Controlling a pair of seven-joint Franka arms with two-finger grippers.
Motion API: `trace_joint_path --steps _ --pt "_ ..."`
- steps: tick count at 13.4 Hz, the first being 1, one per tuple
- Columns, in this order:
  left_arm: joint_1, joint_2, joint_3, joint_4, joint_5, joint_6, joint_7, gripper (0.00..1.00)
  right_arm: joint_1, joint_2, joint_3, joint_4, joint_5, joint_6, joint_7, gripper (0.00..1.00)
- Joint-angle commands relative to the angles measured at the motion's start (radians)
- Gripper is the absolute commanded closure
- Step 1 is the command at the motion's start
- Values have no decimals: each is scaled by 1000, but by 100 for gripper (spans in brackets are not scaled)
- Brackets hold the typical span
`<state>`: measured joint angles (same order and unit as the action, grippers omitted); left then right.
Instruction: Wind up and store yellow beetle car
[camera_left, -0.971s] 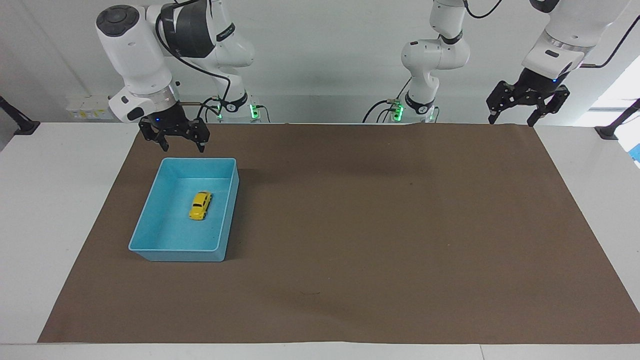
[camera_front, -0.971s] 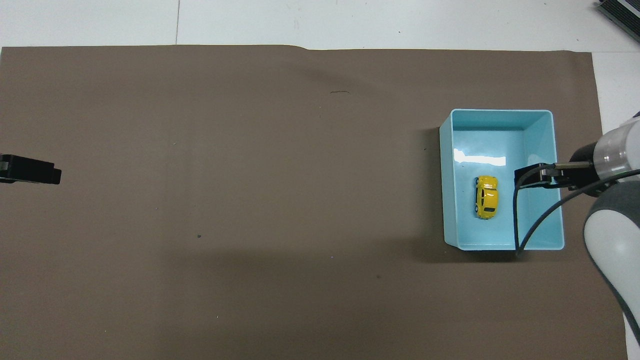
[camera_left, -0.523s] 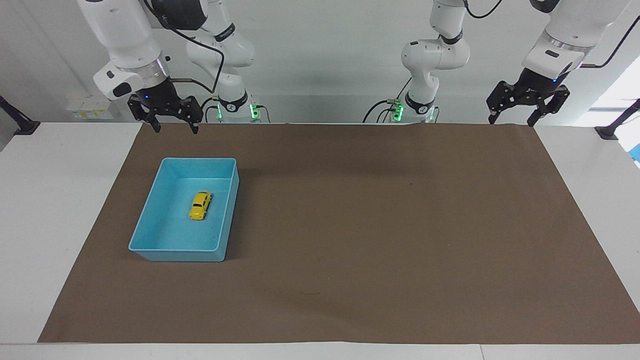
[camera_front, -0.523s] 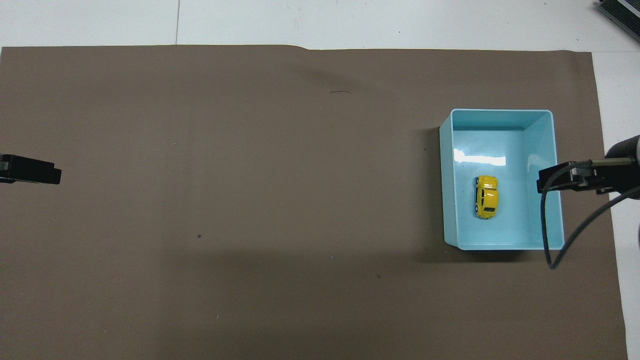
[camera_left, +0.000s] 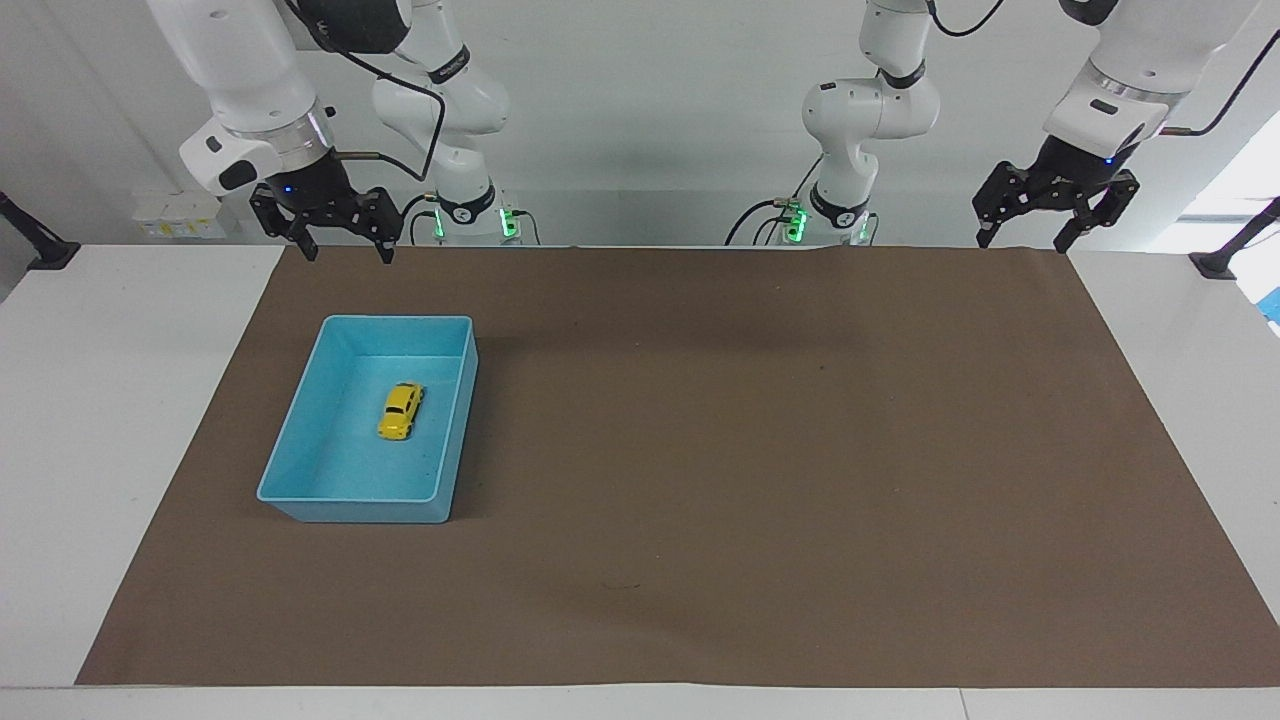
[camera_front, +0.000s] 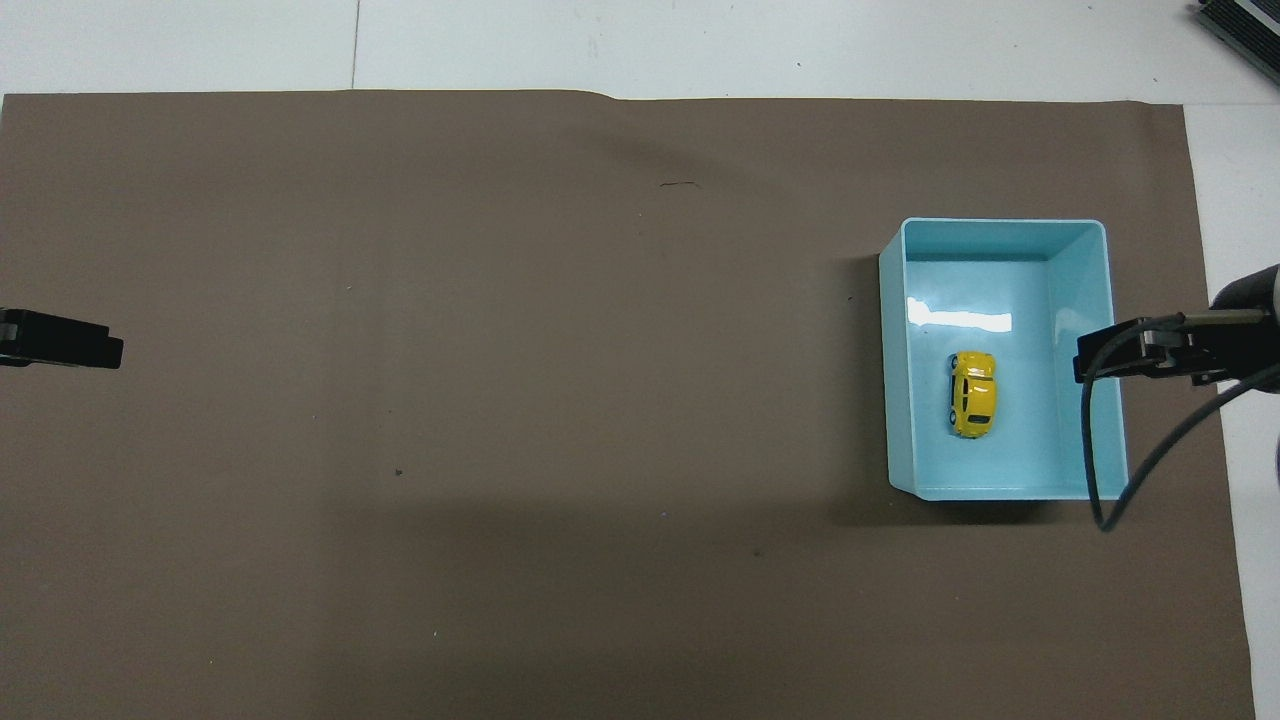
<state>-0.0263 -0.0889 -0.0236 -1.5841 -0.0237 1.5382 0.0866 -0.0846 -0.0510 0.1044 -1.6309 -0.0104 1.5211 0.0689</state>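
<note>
The yellow beetle car (camera_left: 401, 411) (camera_front: 973, 393) stands on its wheels inside a light blue bin (camera_left: 300, 440) (camera_front: 1090, 300) toward the right arm's end of the table. My right gripper (camera_left: 346, 255) hangs open and empty in the air over the mat's edge at the robots' end, apart from the bin. In the overhead view only its tip (camera_front: 1110, 358) shows at the bin's rim. My left gripper (camera_left: 1027, 240) (camera_front: 60, 340) waits open and empty, raised over the mat's corner at the left arm's end.
A brown mat (camera_left: 760, 450) (camera_front: 500, 400) covers most of the white table (camera_left: 120, 400). A black cable (camera_front: 1095, 470) loops down from the right arm over the bin's corner in the overhead view. Black clamp mounts (camera_left: 40, 250) stand at the table's ends.
My right gripper has risen and drawn back from above the bin's near rim toward its base, then nearly stopped. The car, the bin and the left arm have not moved.
</note>
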Motion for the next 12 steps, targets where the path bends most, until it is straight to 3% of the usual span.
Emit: trace_joint_path --steps 1,12 --pt "13 -2 -9 4 2 -12 -7 0 -14 2 8 3 18 10 12 0" --pt "13 -2 -9 6 2 -12 -7 0 -17 5 8 5 18 25 12 0"
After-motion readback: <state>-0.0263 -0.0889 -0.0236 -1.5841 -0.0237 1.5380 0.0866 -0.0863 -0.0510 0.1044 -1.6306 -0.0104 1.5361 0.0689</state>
